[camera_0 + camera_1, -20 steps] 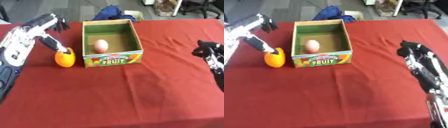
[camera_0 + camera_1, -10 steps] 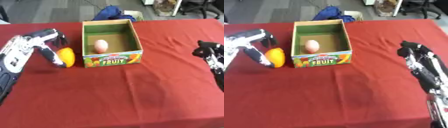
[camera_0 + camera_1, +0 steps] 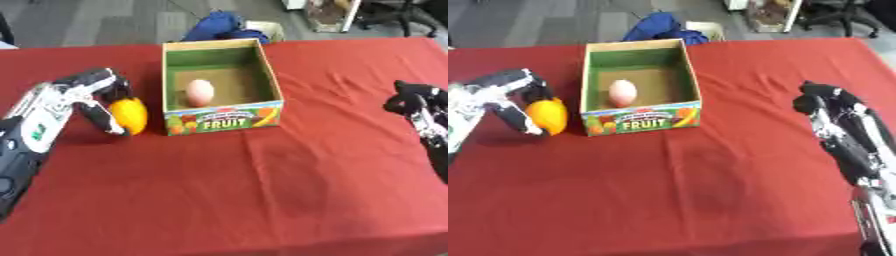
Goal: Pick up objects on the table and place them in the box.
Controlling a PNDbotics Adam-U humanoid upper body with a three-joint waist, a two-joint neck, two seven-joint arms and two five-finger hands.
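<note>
Left robot hand [image 3: 92, 95] curled round the orange fruit [image 3: 129, 115] — hand nearly level — beside the box [image 3: 223, 121].

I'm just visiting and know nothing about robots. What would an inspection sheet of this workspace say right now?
Surface: table covered in a red cloth, slightly wrinkled.
Job's things: open cardboard fruit box with a pale pink egg-shaped object inside; an orange-yellow fruit on the cloth beside the box's left wall.
Clutter: nothing seen on the table.
Hands: left robot hand curled round the fruit, which sits between thumb and fingers; right robot hand idle at the right edge, fingers curled, holding nothing.
Cables: nothing seen.
Surroundings: blue bundle of fabric on the grey floor beyond the table; chair legs at the far right.
</note>
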